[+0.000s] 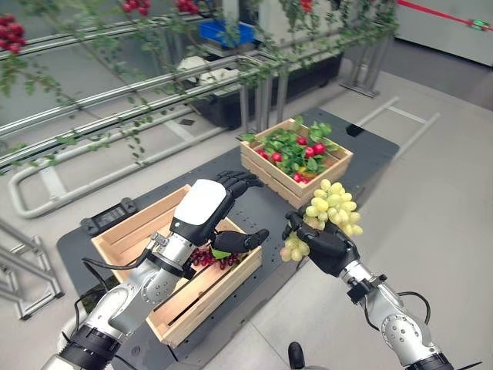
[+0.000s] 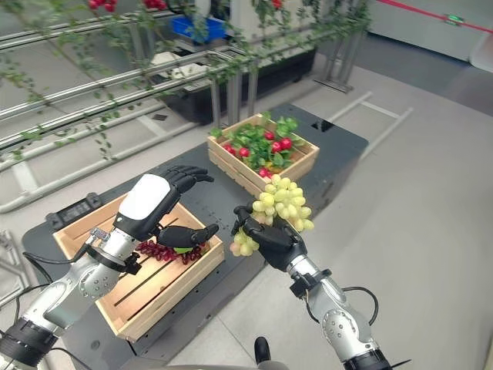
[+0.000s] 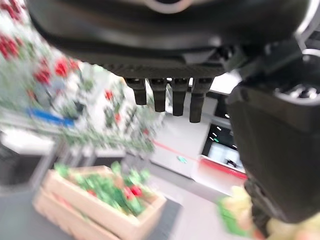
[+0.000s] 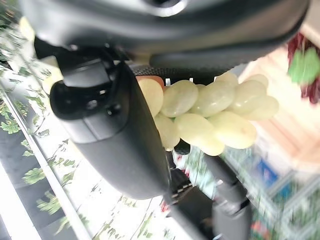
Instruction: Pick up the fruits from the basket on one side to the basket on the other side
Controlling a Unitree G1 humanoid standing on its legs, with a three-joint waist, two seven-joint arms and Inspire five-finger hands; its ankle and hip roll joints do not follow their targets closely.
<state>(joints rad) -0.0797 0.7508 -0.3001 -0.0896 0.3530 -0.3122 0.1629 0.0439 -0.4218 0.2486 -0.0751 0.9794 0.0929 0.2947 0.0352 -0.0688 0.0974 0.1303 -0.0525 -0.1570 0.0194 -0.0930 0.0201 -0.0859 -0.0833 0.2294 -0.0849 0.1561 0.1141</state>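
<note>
My right hand [image 1: 327, 245] is shut on a bunch of green grapes [image 1: 333, 206], held in the air to the right of the near wooden crate. In the right wrist view the green grapes [image 4: 210, 112] sit pressed under the thumb [image 4: 117, 137]. My left hand [image 1: 204, 210], with its white back cover, hovers open over the near crate [image 1: 192, 302] and holds nothing. Its fingers [image 3: 165, 92] are straight. A bunch of red grapes [image 1: 214, 258] lies in the near crate below its thumb. The far crate [image 1: 260, 173] holds red fruits among green leaves.
Both crates stand on a dark table [image 1: 373, 154] on the grey floor. Metal rails with vines and red berries [image 1: 115, 100] run along the back. A small black device [image 1: 108, 216] lies on the table left of the near crate.
</note>
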